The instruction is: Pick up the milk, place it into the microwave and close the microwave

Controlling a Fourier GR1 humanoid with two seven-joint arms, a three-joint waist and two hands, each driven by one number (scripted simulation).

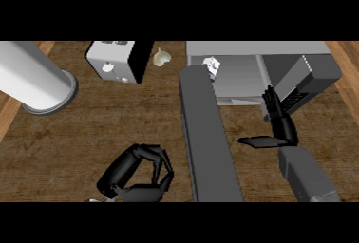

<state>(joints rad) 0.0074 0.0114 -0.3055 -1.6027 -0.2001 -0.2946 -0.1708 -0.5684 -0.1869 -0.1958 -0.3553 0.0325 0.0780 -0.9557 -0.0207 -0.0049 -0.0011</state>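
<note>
The milk, a small white carton with blue print, stands upright inside the microwave at the left of its cavity, close to the door's hinge. The microwave's door is swung wide open and runs as a long grey slab toward the lower edge. My right hand is to the right of the door, in front of the cavity, open with straight fingers pointing at the microwave and thumb spread left; it holds nothing. Left of the door, near the lower edge, my left hand rests with relaxed fingers, empty.
A large white cylinder lies at the far left. A white and black box-shaped appliance stands at the back, with a small pale object beside it. Wooden counter stretches between them and the door.
</note>
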